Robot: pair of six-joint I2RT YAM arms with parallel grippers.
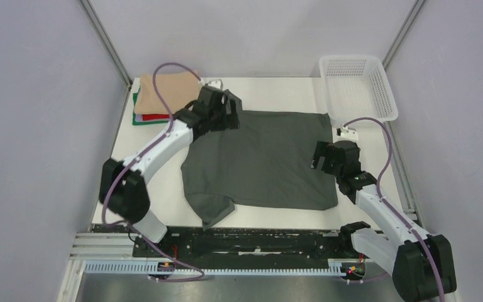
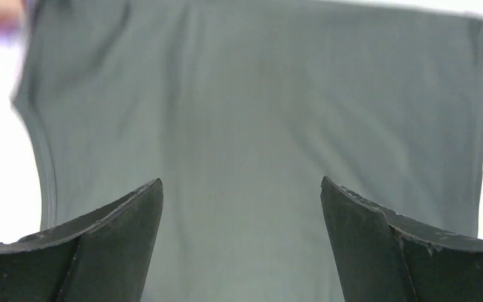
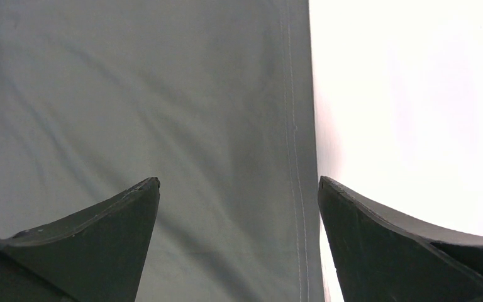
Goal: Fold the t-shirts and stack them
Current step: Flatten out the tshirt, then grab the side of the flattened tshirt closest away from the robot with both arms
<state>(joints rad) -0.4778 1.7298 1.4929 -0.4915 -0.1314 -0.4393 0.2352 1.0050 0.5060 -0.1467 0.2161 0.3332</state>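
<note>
Grey shirt [image 1: 261, 157] lies flat in the middle of the table [image 1: 277, 217], near the folded stack [image 1: 176, 85] at far left, and the left claw [image 1: 231, 116] and right claw [image 1: 318, 161] hover over its edges, both spread apart, so folding seems to start: next, each must pinch cloth.

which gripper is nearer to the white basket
Right. The right gripper is over the grey shirt's hem near the basket; the left gripper is across the shirt, by the folded stack.

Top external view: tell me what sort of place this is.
Probably a robot lab cell: blank walls, left arm and right arm on a rail, white table with a t-shirt and basket.
</note>
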